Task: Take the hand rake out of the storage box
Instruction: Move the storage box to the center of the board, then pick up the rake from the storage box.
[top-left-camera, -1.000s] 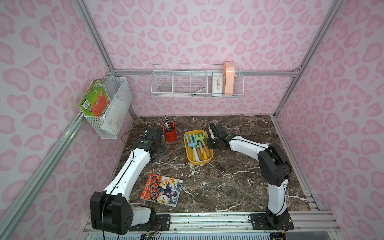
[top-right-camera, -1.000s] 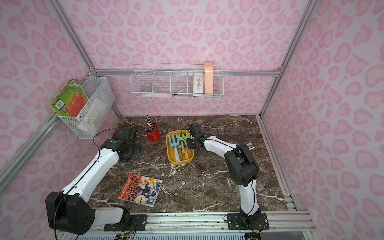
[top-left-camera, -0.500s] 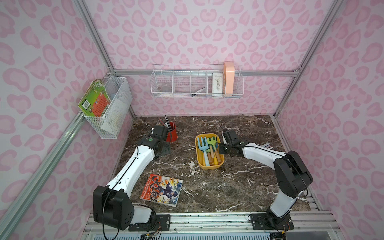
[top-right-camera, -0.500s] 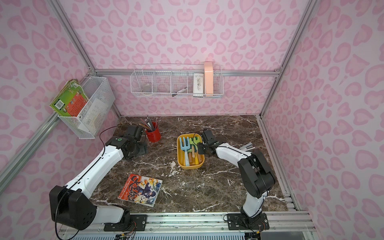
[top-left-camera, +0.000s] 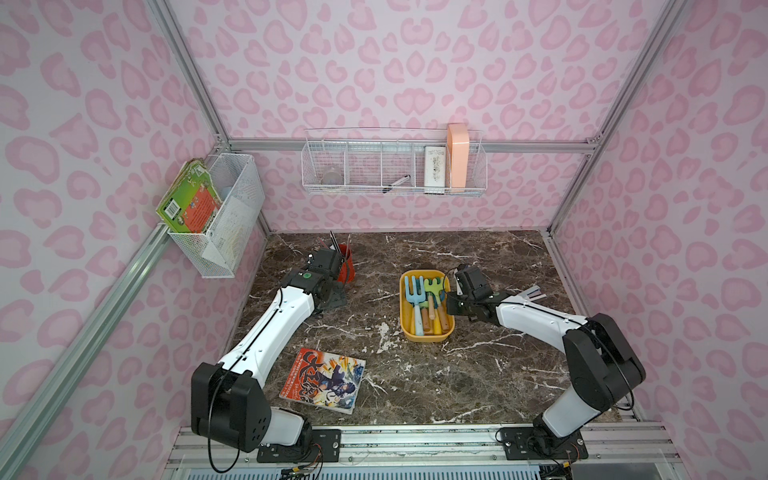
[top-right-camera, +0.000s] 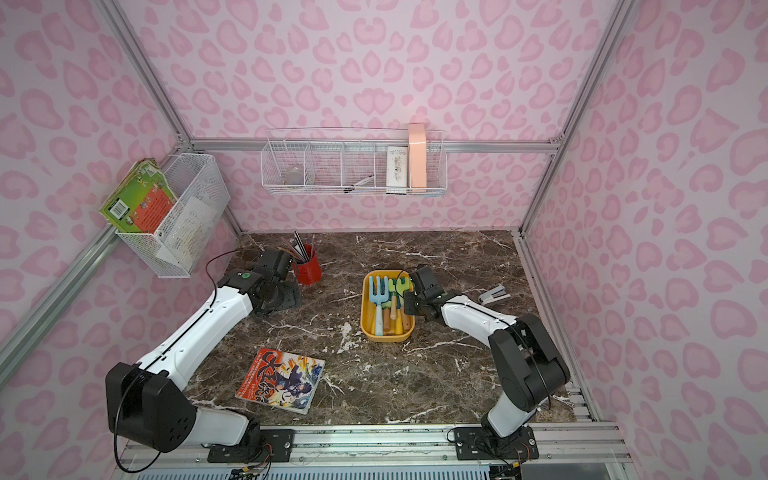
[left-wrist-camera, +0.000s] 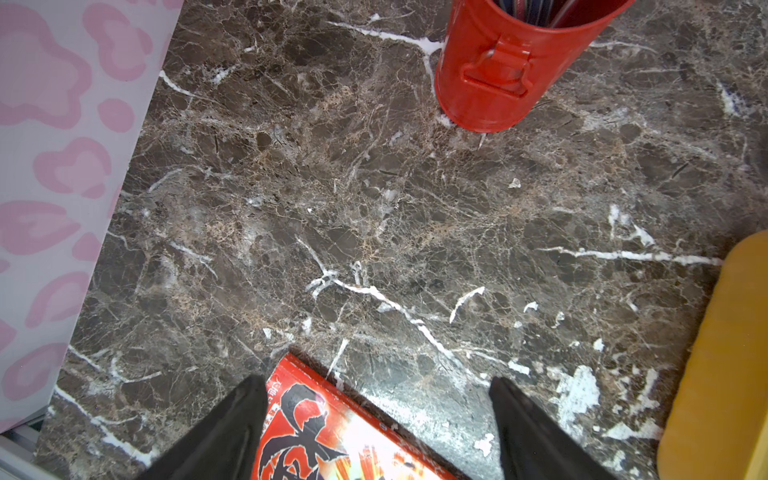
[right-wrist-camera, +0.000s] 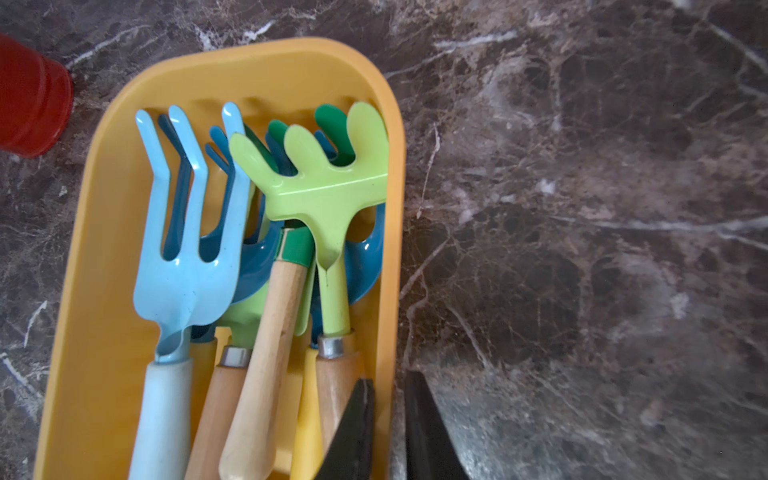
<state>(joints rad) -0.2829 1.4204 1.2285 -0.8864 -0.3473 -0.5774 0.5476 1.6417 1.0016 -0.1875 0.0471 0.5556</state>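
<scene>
This is looking like a staged robot test booth in a lab, not a lived-in room. Pink spotted wall panels (top-left-camera: 415, 62) are closing it in on three sides, with bare aluminium framing (top-left-camera: 540, 146) running along their seams. A left arm (top-left-camera: 274, 328) and a right arm (top-left-camera: 536, 321) are sitting bolted to a metal rail (top-left-camera: 415, 440) at the lower edge. Wire baskets (top-left-camera: 392, 174) are hanging above the marble-patterned table (top-left-camera: 457, 374).

The storage box (right-wrist-camera: 104, 291) is yellow, the hand rake (right-wrist-camera: 328, 187) lime green, the cup (left-wrist-camera: 490, 70) red, the desk (left-wrist-camera: 374, 208) brown marble veined white.
</scene>
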